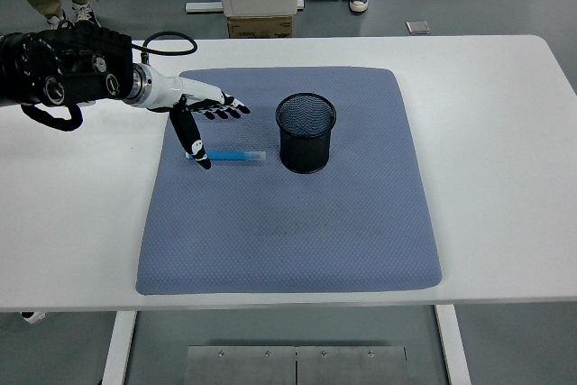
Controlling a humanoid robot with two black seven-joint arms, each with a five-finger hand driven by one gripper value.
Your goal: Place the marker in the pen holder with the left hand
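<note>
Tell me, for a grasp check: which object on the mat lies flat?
The blue marker, lying flat by the left hand; the pen holder stands upright.

no readable text, labels or numbers

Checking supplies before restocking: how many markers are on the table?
1. A blue marker lies flat on the mat, left of the pen holder. Any inside the holder would be hidden.

Blue marker [230, 157] lies flat on the grey-blue mat [288, 223], lengthwise left to right, just left of the pen holder [305, 132]. Pen holder: black mesh cup, upright, open top, nothing seen inside.
</note>
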